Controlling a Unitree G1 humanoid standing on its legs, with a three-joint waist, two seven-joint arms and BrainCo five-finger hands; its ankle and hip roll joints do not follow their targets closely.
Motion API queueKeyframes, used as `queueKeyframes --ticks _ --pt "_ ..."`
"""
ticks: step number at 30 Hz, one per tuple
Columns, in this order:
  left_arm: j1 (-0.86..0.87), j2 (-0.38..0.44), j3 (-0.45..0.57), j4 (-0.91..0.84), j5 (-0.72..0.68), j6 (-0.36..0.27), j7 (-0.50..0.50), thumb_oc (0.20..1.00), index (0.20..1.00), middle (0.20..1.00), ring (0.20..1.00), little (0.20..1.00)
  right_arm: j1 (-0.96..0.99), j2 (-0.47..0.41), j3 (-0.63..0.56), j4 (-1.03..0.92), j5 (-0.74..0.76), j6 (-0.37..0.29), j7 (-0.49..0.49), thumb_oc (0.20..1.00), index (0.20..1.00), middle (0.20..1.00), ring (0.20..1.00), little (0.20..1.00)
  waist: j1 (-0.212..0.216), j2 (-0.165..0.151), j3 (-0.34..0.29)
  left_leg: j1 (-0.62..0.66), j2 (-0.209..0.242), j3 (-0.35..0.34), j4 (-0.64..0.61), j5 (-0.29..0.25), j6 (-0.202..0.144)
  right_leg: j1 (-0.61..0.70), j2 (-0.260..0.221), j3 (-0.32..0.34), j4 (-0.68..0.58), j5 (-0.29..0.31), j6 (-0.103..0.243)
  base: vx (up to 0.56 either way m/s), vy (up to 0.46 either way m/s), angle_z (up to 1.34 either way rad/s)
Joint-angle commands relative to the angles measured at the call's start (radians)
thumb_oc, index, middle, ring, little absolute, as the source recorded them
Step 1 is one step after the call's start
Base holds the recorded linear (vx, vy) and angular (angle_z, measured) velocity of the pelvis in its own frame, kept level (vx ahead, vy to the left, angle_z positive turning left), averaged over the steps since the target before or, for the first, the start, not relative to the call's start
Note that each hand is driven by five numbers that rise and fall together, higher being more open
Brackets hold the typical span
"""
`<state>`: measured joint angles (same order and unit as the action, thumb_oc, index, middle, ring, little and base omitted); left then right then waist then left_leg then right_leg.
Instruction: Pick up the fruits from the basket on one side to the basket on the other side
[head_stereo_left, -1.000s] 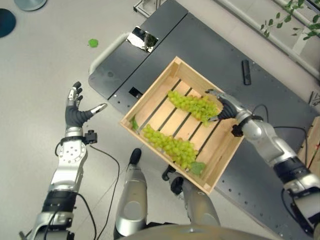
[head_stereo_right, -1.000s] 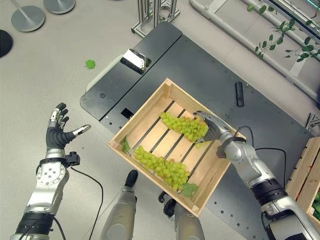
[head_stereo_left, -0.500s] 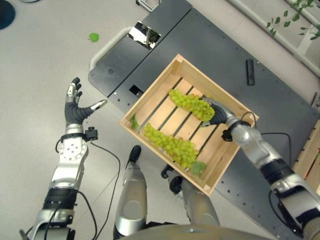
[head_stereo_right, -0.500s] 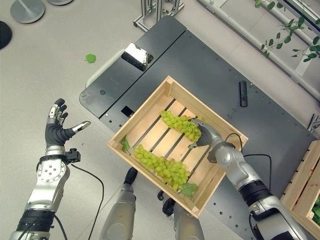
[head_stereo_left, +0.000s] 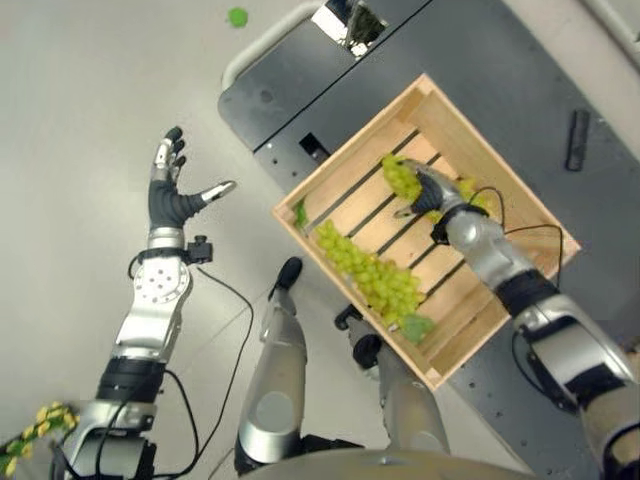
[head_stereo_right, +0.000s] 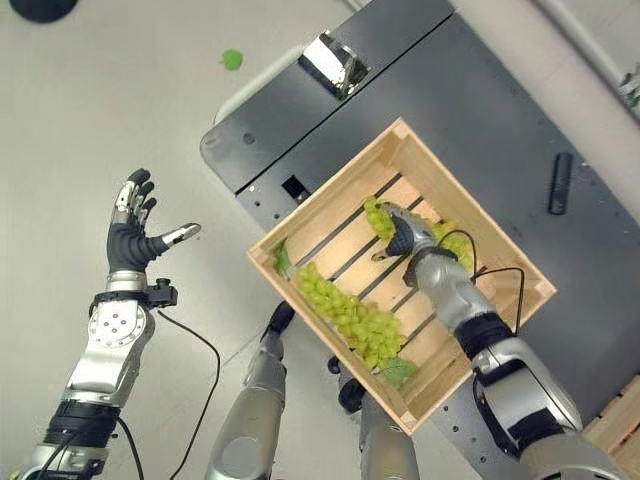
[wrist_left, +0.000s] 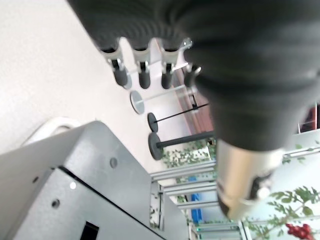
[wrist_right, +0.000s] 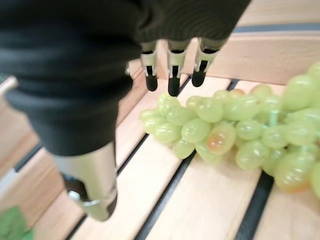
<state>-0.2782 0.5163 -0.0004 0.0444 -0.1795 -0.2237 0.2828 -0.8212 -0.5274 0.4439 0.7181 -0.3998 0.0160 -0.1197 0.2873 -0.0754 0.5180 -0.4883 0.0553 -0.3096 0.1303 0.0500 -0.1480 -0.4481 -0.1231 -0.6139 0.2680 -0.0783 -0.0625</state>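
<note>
A wooden crate (head_stereo_left: 352, 135) sits on the dark table (head_stereo_left: 290, 90) and holds two bunches of green grapes. The nearer bunch (head_stereo_left: 368, 275) lies along the crate's front side. The farther bunch (head_stereo_left: 398, 176) lies across the middle slats, and my right hand (head_stereo_left: 426, 192) is over its middle, with grapes showing on both sides of it. In the right wrist view that hand's fingers (wrist_right: 171, 70) are straight above the grapes (wrist_right: 235, 130) and its thumb (wrist_right: 95, 185) stands apart from them. My left hand (head_stereo_left: 176, 196) hangs open over the floor, left of the table.
A black bar-shaped object (head_stereo_left: 577, 140) lies on the table beyond the crate, and a shiny object (head_stereo_left: 350, 20) at its far end. Green leaves (head_stereo_left: 418, 327) lie in the crate's near corner. Another wooden crate's corner (head_stereo_right: 615, 430) shows at lower right.
The camera has shifted. My right hand has moved from the right end of the farther bunch to over its middle. The left hand has stayed as it was.
</note>
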Motion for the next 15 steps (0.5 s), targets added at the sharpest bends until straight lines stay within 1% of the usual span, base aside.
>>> queueKeyframes --ticks 1,5,10,15 --pt "-0.026 0.003 -0.014 -0.112 -0.019 -0.051 0.029 1.0 1.0 1.0 1.0 1.0 -0.018 -0.046 0.028 -0.022 0.031 -0.002 -0.051 1.0 1.0 1.0 1.0 1.0 -0.006 0.048 0.002 0.024 -0.005 0.01 -0.19 0.15 0.01 0.025 -0.047 -0.023 0.136 -0.167 0.135 0.02 -0.031 0.2" --pt "-0.035 0.0 -0.018 -0.127 -0.016 -0.059 0.043 1.0 1.0 1.0 1.0 1.0 -0.066 -0.055 0.024 0.016 0.053 0.002 -0.082 1.0 1.0 1.0 1.0 1.0 -0.005 0.056 0.002 -0.019 -0.007 0.005 -0.196 0.157 0.009 -0.026 -0.056 -0.031 0.162 -0.174 0.139 0.04 -0.013 0.11" --pt "-0.034 0.006 -0.025 -0.136 -0.012 -0.06 0.063 1.0 1.0 1.0 1.0 1.0 -0.102 -0.049 0.027 0.035 0.062 0.006 -0.104 1.0 1.0 1.0 1.0 1.0 -0.002 0.041 0.002 -0.049 -0.011 0.002 -0.182 0.148 0.021 -0.06 -0.065 -0.02 0.185 -0.176 0.145 0.03 -0.002 0.04" --pt "-0.036 0.007 -0.03 -0.138 -0.009 -0.058 0.074 1.0 1.0 1.0 1.0 1.0 -0.114 -0.058 0.044 0.062 0.05 0.014 -0.101 1.0 1.0 1.0 1.0 1.0 -0.008 0.037 0.002 -0.058 -0.02 -0.003 -0.186 0.146 0.027 -0.074 -0.071 -0.021 0.19 -0.179 0.148 0.0 0.0 0.0"
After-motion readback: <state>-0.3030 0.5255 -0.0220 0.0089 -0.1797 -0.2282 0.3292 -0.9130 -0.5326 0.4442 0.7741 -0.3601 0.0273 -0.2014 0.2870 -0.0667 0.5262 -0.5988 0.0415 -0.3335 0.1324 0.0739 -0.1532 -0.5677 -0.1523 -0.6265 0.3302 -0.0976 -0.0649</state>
